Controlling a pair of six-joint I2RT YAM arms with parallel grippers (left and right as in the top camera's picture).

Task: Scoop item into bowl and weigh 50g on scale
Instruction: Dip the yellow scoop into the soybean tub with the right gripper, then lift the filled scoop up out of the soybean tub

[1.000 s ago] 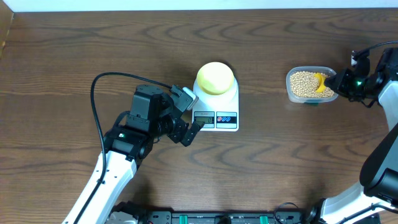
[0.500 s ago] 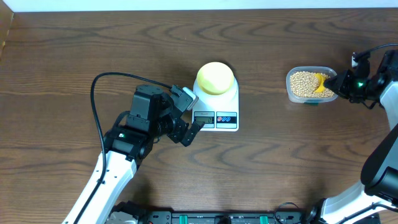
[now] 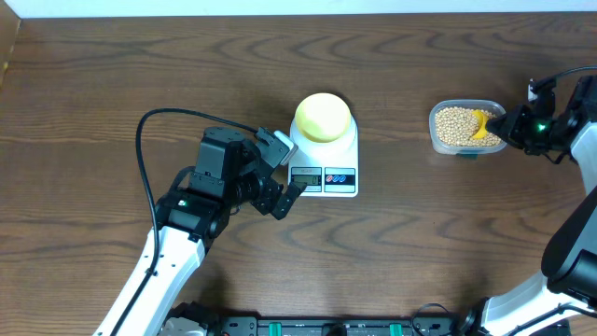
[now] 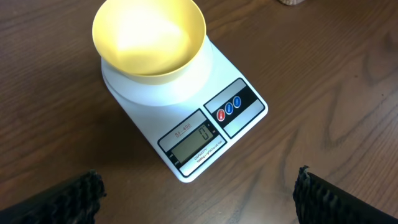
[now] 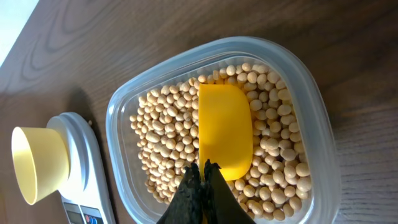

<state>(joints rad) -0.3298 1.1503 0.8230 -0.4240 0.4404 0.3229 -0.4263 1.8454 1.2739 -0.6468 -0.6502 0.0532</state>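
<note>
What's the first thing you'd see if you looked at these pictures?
The bright yellow bowl pops out first, sitting empty on the white scale in the middle of the dark wooden table. Next comes the clear tub of tan beans over on the right, where the right claw pinches the end of a yellow scoop lying on the beans.

Left arm angled toward table centre, left gripper (image 3: 291, 170) spread wide, holding nothing. Right arm reaching in from the right edge, right gripper (image 5: 200, 169) pinched closed on the yellow scoop (image 5: 225, 127).
</note>
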